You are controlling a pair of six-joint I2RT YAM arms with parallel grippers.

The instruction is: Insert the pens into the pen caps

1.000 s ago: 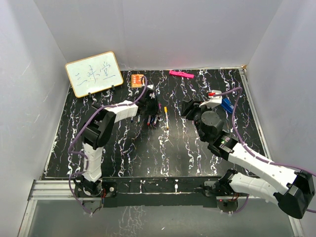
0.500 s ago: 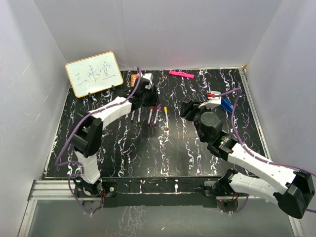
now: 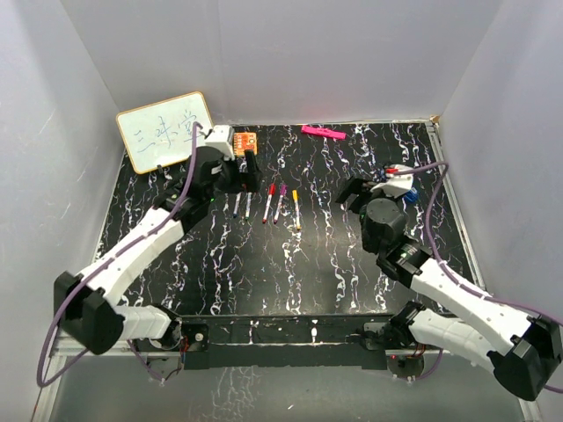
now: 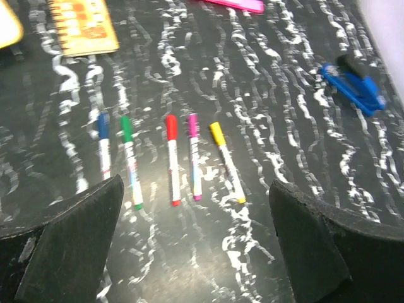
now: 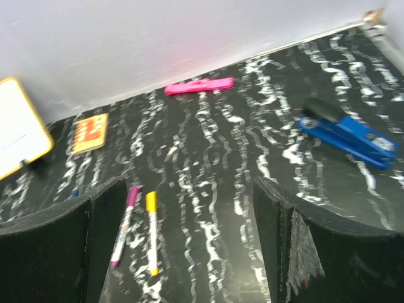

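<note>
Several white-barrelled pens lie side by side on the black marbled table (image 3: 317,255), apart from both grippers. Each wears a coloured pen cap on its far end: blue (image 4: 103,144), green (image 4: 130,161), red (image 4: 172,158), purple (image 4: 194,156) and yellow (image 4: 226,161). From above, the row runs from the blue pen (image 3: 237,204) to the yellow pen (image 3: 296,209). My left gripper (image 3: 248,171) (image 4: 196,252) hovers behind the row's left end, open and empty. My right gripper (image 3: 348,195) (image 5: 183,252) is open and empty to the right of the yellow pen (image 5: 151,233) and the purple pen (image 5: 124,224).
An orange spiral notebook (image 3: 245,141) and a small whiteboard (image 3: 167,130) stand at the back left. A pink bar (image 3: 322,132) lies by the back wall. A blue stapler (image 5: 347,136) rests at the right, behind the right arm.
The left gripper lifted off the pens, drew back to the rear left and opened wide, leaving the row uncovered. The right gripper opened too and shifted slightly right.
</note>
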